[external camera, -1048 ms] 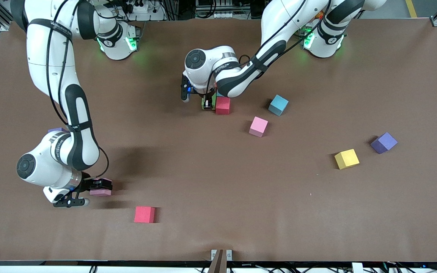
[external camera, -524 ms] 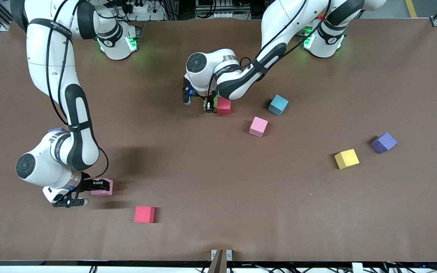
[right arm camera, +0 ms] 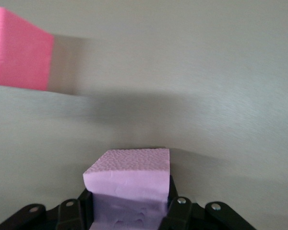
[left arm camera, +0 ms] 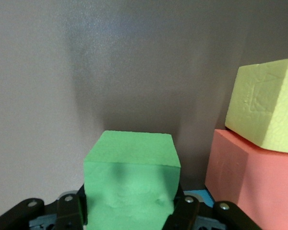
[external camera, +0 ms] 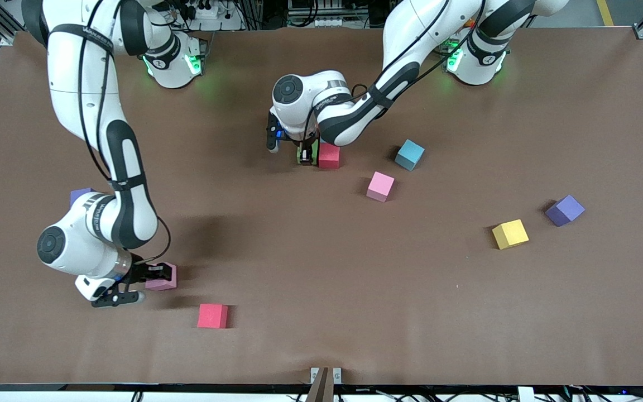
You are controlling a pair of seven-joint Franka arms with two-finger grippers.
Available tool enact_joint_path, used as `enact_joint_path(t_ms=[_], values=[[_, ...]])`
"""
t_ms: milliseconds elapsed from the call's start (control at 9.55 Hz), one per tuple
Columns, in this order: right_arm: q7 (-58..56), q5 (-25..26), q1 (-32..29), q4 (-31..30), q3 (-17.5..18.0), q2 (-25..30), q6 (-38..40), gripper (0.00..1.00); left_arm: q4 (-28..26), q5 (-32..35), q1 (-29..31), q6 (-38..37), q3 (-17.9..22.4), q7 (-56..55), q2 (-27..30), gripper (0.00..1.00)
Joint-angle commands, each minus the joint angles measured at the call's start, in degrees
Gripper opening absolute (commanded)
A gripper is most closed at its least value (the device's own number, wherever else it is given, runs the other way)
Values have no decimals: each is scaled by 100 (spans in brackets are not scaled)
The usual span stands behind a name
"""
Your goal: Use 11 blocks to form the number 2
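Observation:
My left gripper (external camera: 306, 155) is shut on a green block (left arm camera: 129, 182) and holds it low beside a red block (external camera: 328, 156). In the left wrist view the red block (left arm camera: 252, 172) touches a yellow block (left arm camera: 264, 110) edge to edge. The left arm hides that yellow block in the front view, and only a bit of a light blue block also shows by the red block. Toward the right arm's end of the table, my right gripper (external camera: 158, 277) is shut on a pink block (external camera: 164, 278), low over the table. Its jaws press both sides of the pink block (right arm camera: 129, 184).
Loose on the table lie a red block (external camera: 212, 315), a pink block (external camera: 380, 186), a light blue block (external camera: 409, 154) and a yellow block (external camera: 510, 234). One purple cube (external camera: 565, 210) sits near the yellow one. Another purple cube (external camera: 78, 195) peeks out beside the right arm.
The right gripper has shut on the pink block and carried it a little toward the table's middle. The left gripper with the green block has hardly moved.

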State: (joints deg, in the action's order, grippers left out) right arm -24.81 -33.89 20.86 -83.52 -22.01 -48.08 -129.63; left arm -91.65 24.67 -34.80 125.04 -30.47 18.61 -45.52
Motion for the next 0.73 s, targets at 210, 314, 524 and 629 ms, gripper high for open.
enact_joint_path(t_ms=[210,314,524,629], values=[[-252,-21,103,-59,136,421,689,33,95,362,-62,82,41,-7,-132,0],[-261,-12,138,-59,136,500,893,33,86,363,-53,82,41,-15,-132,0],[-252,102,217,-68,136,606,1096,33,86,363,-53,82,41,-42,-150,0],[-252,146,217,-67,136,615,1158,33,86,371,-44,82,41,-50,-150,0]])
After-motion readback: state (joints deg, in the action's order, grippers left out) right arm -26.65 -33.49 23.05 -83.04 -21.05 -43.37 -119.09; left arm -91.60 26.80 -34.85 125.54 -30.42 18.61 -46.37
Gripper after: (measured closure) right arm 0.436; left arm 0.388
